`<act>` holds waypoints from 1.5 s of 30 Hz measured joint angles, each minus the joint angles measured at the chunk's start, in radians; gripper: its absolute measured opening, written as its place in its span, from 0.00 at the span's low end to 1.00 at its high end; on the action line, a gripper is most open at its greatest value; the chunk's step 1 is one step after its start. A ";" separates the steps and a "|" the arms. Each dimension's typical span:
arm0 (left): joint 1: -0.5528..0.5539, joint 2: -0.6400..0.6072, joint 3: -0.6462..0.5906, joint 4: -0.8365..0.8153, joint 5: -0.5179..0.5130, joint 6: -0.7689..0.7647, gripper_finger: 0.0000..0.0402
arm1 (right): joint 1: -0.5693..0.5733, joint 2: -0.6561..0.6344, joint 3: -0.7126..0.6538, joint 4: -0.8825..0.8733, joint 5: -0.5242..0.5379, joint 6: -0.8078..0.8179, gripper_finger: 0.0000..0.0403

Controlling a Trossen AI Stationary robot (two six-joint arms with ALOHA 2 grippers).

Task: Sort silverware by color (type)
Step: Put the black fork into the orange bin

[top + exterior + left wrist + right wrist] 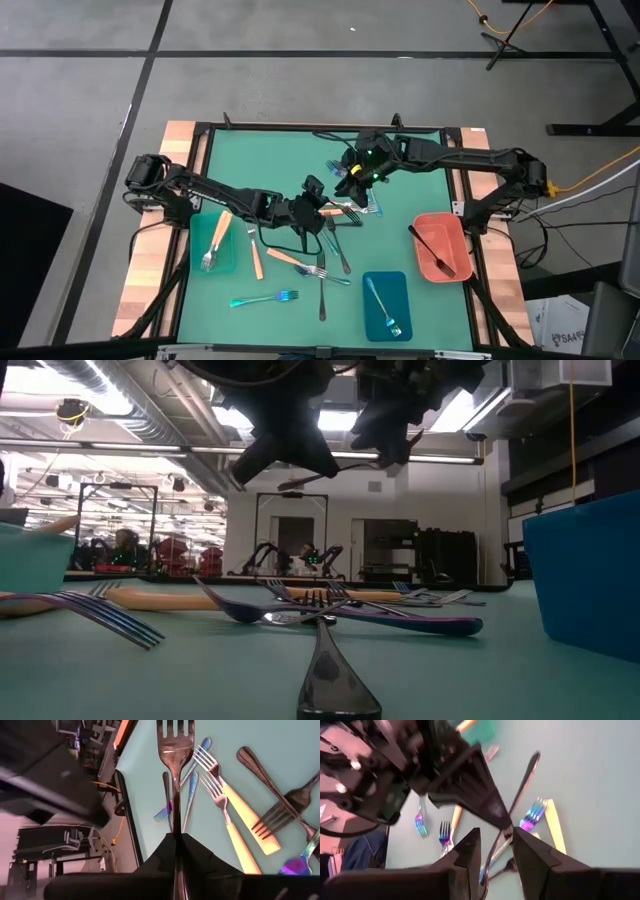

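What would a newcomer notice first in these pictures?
The two grippers meet over the table's middle: the left gripper is shut on a dark fork, and the right gripper is part open close beside the same fork. Below them loose forks lie scattered on the green mat. Three trays each hold cutlery: teal tray on the left, blue tray in front, red tray on the right.

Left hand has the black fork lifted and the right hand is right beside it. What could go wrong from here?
Handover slip: the left hand pinches only the thin handle of the black fork. If it lets go too soon, the fork could fall onto the loose forks below and scatter them.
Collision: the right hand sits very close to the left hand beside that same fork, so any sideways move may knock the two together.
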 joint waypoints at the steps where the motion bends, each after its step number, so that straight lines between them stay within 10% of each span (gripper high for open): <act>1: 0.000 0.000 0.000 0.002 -0.001 0.000 0.02 | 0.000 0.002 -0.002 -0.006 0.000 0.000 0.26; 26: 0.001 0.001 0.000 0.003 -0.002 -0.001 0.02 | 0.091 0.098 -0.005 0.011 0.088 0.023 0.26; 45: 0.001 0.001 0.000 0.000 -0.012 -0.003 0.04 | 0.091 0.098 -0.005 0.003 0.120 -0.007 0.01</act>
